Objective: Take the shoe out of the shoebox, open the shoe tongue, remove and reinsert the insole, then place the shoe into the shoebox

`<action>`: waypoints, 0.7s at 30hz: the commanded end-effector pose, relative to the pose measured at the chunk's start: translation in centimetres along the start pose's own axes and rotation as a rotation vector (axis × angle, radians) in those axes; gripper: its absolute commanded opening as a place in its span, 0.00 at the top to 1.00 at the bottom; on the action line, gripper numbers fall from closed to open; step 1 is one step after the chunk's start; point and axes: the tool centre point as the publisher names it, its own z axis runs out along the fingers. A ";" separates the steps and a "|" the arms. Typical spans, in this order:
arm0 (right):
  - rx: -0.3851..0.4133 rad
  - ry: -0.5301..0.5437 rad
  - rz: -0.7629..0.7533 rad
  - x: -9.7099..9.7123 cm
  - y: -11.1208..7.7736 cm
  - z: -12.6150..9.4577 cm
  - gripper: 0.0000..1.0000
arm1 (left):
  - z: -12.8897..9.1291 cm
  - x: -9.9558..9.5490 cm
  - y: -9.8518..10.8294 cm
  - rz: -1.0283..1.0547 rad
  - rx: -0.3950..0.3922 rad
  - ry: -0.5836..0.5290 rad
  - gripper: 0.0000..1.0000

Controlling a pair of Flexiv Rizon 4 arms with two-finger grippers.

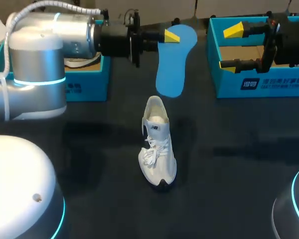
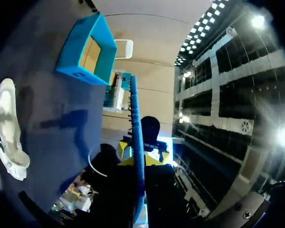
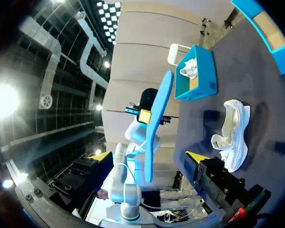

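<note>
insole (image 1: 172,59) is out, clamped in the left gripper (image 1: 169,37) above the table while the white sneaker (image 1: 158,149) stands mid-table and the right gripper (image 1: 228,47) hangs open, empty, over the shoebox (image 1: 259,83), so sliding it back in looks next.

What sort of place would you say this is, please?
Probably a robotics test bench: a left arm and right arm at a dark table, with a white shoe, blue insole and shoebox.
</note>
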 end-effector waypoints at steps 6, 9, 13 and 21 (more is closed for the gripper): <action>-0.006 -0.153 -0.028 1.7 0.2 0.2 0.00 | 0.2 -1.6 -0.3 0.136 0.002 0.093 1.00; -0.010 -0.201 -0.030 2.4 0.4 0.3 0.00 | 0.4 -1.7 -0.3 0.165 0.011 0.098 1.00; -0.015 -0.278 -0.018 3.0 0.6 0.7 0.00 | 0.6 -1.9 -0.7 0.180 0.026 0.108 1.00; -0.035 -0.522 0.006 5.2 0.5 2.5 0.00 | 1.4 -2.3 -2.0 0.201 0.083 0.140 1.00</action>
